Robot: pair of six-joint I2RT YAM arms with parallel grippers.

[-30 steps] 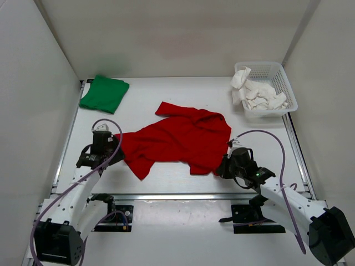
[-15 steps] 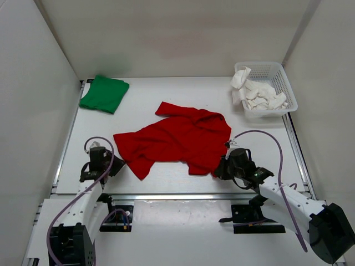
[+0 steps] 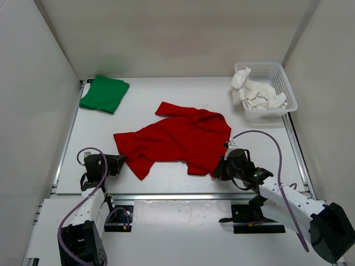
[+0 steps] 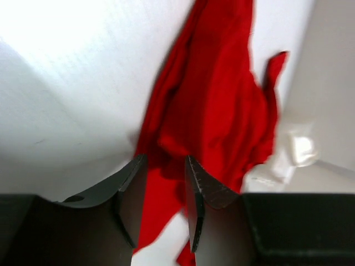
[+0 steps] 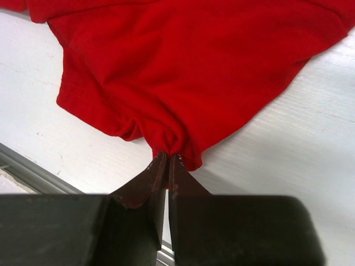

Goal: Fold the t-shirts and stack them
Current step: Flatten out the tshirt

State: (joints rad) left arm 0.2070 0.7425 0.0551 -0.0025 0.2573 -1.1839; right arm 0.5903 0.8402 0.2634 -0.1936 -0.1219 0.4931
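You are looking down on a white tabletop (image 3: 166,100) with two robot arms mounted at its near edge.

The red t-shirt (image 3: 177,141) lies rumpled and spread out in the middle of the tabletop. One sleeve points toward the far edge, and a narrow tip trails toward the near left.

The right gripper (image 3: 217,168) sits low at the shirt's near right corner. In the right wrist view its two dark fingers are pressed together on a bunched fold of the red hem, so it has the red t-shirt pinched. The cloth fans out from that pinch in wrinkles.

The left gripper (image 3: 121,163) sits near the near left edge of the tabletop, just beside the shirt's left side. In the left wrist view its fingers (image 4: 202,185) stand apart, and red cloth shows through the gap between them. You cannot tell from either view whether they touch the cloth.

The green t-shirt (image 3: 104,93) rests folded in the far left corner.

The white t-shirt (image 3: 258,94) lies crumpled inside a white mesh basket (image 3: 277,69) in the far right corner, with part of it draped over the basket's rim.
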